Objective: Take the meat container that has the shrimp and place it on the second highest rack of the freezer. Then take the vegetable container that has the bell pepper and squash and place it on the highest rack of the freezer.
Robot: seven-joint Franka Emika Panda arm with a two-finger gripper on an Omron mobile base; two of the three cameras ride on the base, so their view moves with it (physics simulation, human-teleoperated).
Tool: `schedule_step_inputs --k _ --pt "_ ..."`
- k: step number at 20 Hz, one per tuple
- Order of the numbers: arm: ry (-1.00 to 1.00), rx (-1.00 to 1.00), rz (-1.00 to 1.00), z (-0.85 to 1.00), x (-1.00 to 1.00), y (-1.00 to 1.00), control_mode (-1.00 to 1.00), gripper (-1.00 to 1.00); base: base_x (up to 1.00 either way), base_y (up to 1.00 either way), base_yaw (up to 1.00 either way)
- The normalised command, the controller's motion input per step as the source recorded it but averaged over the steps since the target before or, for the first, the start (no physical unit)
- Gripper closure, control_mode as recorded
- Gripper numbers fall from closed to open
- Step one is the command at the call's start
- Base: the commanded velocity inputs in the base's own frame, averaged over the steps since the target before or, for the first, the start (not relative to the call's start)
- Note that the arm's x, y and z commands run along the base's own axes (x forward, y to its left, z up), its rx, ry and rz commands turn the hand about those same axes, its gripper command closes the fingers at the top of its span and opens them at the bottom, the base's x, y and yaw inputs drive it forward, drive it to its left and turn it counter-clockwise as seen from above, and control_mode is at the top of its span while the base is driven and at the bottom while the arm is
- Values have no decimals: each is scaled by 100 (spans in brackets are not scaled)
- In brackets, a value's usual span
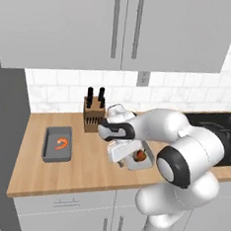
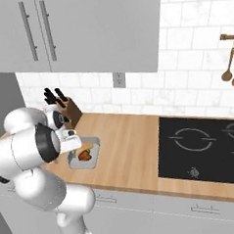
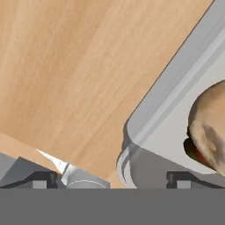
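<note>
Straddling the vegetable container's (image 3: 176,110) rim, the gripper (image 3: 112,178) gapes wide over bare counter (image 3: 66,66).

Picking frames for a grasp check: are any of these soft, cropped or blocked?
Left base view: sharp, but the arm covers part of the vegetable container. Right base view: even light, container mostly clear. Hand view: close and soft, squash cut off at the edge.

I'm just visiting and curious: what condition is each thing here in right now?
Shrimp tray: on the counter, untouched, shrimp inside.
Vegetable tray: on the counter, pepper and squash inside.
Gripper: fingers wide open, straddling the vegetable tray's corner.
Wall cupboards: doors shut.
Knife block: upright, knives in.
</note>
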Motion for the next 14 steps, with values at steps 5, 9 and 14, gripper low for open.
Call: schedule_step_inputs --k 5,9,14 --pt "0 0 13 -47 63 0 -100 -100 0 0 0" --pt "1 0 13 -75 24 0 -100 -100 0 0 0" --pt "-4 0 10 -45 -16 0 -100 -100 0 0 0"
